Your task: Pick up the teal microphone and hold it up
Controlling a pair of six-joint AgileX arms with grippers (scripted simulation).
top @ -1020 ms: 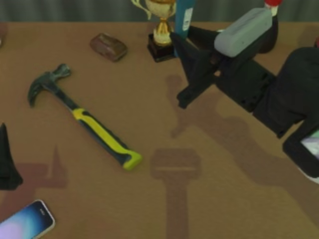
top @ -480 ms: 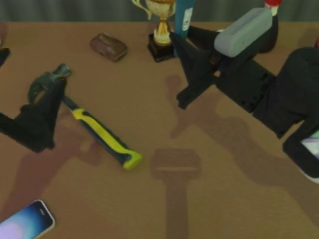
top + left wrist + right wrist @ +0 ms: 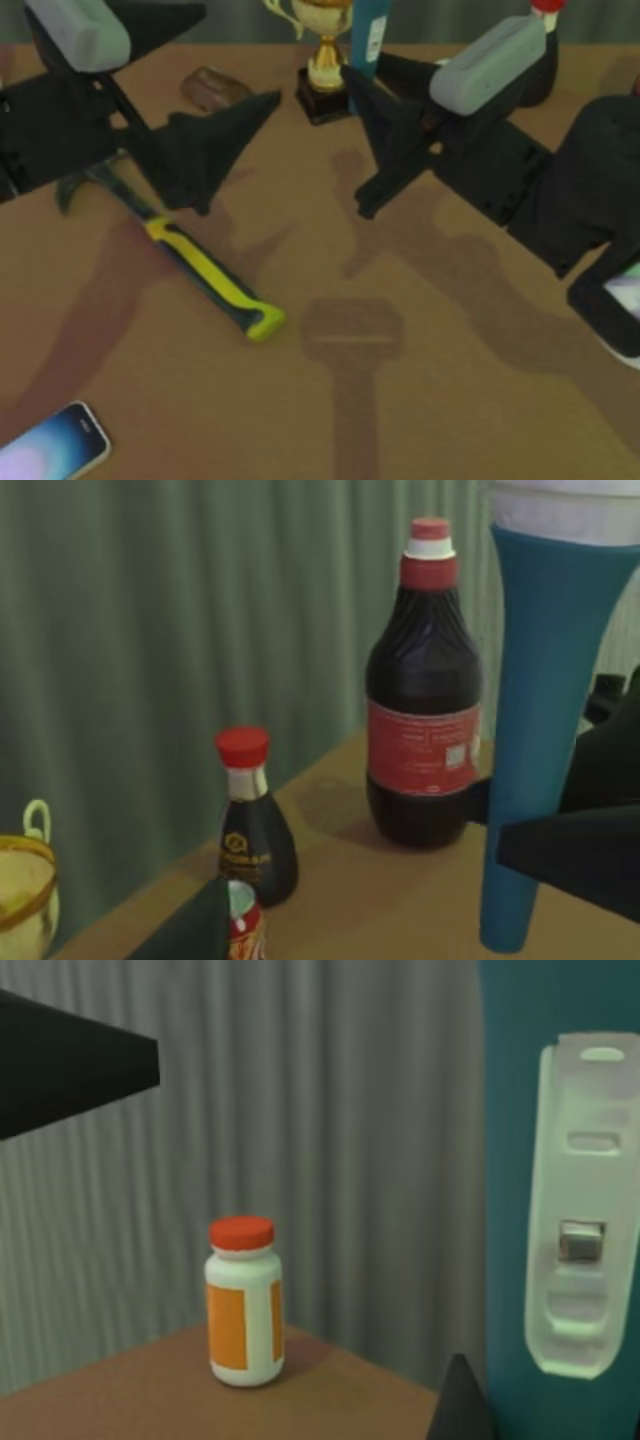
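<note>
- Right gripper (image 3: 365,115) is raised near the table's far edge, fingers pinching the upright teal microphone (image 3: 370,35).
- Left gripper (image 3: 235,140) hangs above the hammer (image 3: 205,270), fingers spread.

One camera looks straight down on the brown desk (image 3: 420,400); both wrist cameras face level toward the grey-green curtain (image 3: 150,630), sharing the close teal microphone (image 3: 535,730).
</note>
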